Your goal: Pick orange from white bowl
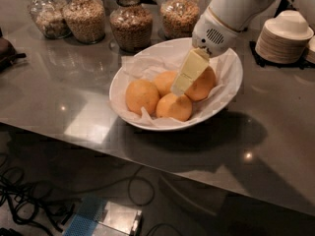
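Note:
The white bowl (227,65), wide and lined with crinkled white paper, stands on the grey counter and holds four oranges. The orange (204,85), large and slightly oval, lies at the bowl's right side. Three rounder ones lie at the left (141,96), front (174,107) and back (165,81). My gripper (183,80) reaches down from the upper right into the bowl. Its pale yellow tip lies against the left side of the large orange, between it and the back one, and hides part of it.
Several glass jars of grain (130,26) stand in a row behind the bowl. A stack of small white dishes (283,41) is at the back right. A dark object (7,50) lies at the left edge. The counter's front edge runs below the bowl, with cables on the floor (29,200).

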Robot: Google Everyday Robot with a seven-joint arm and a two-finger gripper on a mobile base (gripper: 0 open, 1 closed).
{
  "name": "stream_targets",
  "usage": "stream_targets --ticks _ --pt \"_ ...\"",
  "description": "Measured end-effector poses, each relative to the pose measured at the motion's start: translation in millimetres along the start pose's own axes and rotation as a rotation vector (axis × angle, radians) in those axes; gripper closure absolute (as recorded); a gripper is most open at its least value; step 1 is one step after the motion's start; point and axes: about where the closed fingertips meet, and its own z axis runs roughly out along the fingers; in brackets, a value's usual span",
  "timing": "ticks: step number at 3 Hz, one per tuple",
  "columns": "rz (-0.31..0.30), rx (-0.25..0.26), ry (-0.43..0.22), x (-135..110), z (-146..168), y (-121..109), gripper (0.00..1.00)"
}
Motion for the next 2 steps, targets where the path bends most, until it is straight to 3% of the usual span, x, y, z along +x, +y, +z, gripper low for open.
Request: stream_targets --ticks 1,2 --pt "-0.006 0.083 -0.010 0.8 -18.3 -16.2 0.16" --pt "-0.002 0.128 -0.007 4.6 -25.6 -23.7 0.17"
